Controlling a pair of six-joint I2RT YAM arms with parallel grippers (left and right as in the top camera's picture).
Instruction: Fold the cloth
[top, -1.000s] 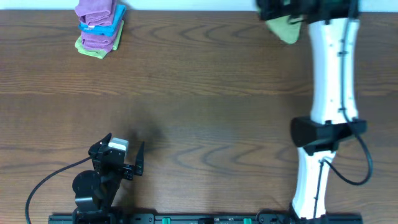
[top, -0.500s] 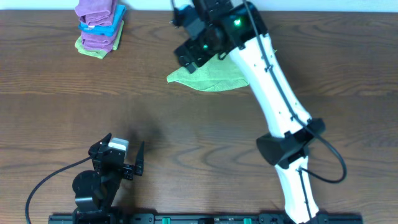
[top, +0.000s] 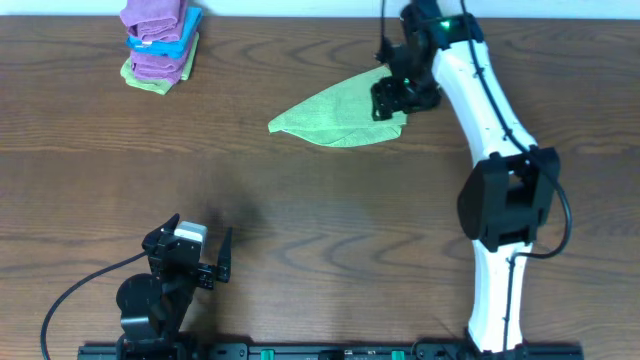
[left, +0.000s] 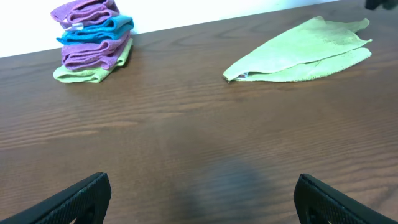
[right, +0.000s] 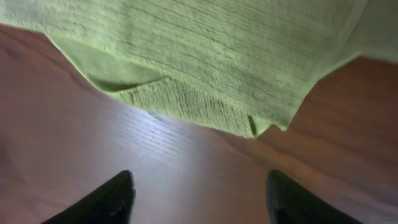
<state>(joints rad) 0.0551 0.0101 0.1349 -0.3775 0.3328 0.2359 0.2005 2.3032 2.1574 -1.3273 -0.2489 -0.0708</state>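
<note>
Clearly the cloth (top: 335, 120) lay on the worktop (top: 300, 205) right of the folded stack (top: 158, 48), long axis running away from it; right jaws (spread, empty) hovered over its far end, left jaws, also spread, well off.

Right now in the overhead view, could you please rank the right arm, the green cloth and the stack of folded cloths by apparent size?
1. right arm, largest by far, though it is nearer the camera.
2. green cloth.
3. stack of folded cloths, which reaches the frame's top edge.
</note>
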